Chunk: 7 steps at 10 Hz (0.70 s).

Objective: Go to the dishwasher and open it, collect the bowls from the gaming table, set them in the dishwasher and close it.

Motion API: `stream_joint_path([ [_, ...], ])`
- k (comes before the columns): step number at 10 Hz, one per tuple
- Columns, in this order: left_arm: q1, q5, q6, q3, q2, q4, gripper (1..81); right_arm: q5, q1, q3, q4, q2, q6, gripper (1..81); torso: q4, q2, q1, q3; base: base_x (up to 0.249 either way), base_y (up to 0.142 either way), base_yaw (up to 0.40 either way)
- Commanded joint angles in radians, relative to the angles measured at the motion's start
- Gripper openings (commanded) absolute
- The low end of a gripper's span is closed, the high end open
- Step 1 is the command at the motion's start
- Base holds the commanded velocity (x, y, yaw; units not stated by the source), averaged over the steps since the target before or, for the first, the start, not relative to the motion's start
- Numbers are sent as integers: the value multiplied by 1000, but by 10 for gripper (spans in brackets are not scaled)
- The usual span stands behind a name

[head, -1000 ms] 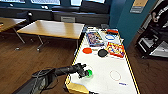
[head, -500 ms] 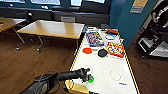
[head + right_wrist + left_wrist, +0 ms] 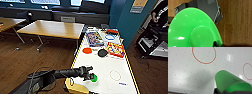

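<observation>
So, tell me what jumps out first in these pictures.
First the bright green bowl at the near end of the white gaming table, with the left gripper right at it. A second green bowl looms close in the right wrist view, above wooden floor. Farther up the table lie an orange-red paddle, a black disc and colourful game boxes.

The gaming table (image 3: pixel 105 72) runs ahead from the robot toward twelve o'clock. At its near end, about eleven o'clock, the left gripper (image 3: pixel 90 75) sits at a bowl (image 3: pixel 94 78). Farther along lie two discs, then two boxes (image 3: pixel 94 38) side by side. A desk (image 3: pixel 52 28) stands at ten o'clock, a person (image 3: pixel 160 12) at two.
</observation>
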<state>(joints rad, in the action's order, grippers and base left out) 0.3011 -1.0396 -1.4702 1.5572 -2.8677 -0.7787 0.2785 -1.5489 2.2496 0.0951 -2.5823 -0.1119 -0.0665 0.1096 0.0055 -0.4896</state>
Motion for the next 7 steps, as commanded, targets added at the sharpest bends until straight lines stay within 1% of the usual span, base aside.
stream_joint_path([
  [1,-250,193,-24,-315,175,-19,10,-65,0,-6,21,29,1,10,0,0,0,0,0,0,0],
  [2,-238,285,-21,-371,231,-16,10,-65,2,-4,21,29,1,10,0,0,0,0,0,0,0],
  [3,-201,408,-7,-432,319,-25,10,-65,2,-6,23,29,1,10,0,0,0,0,0,0,0],
  [4,-159,500,13,-453,383,-37,10,-65,3,-7,23,28,1,10,0,0,0,0,0,0,0],
  [5,-117,602,59,-469,457,-37,10,-64,2,-7,23,28,1,10,0,0,0,0,0,0,0],
  [6,-76,641,97,-508,542,-37,10,-64,0,-6,23,29,1,10,0,0,0,0,0,0,0],
  [7,-37,647,136,-551,614,-37,10,-62,2,-1,23,29,1,10,0,0,0,0,0,0,0],
])
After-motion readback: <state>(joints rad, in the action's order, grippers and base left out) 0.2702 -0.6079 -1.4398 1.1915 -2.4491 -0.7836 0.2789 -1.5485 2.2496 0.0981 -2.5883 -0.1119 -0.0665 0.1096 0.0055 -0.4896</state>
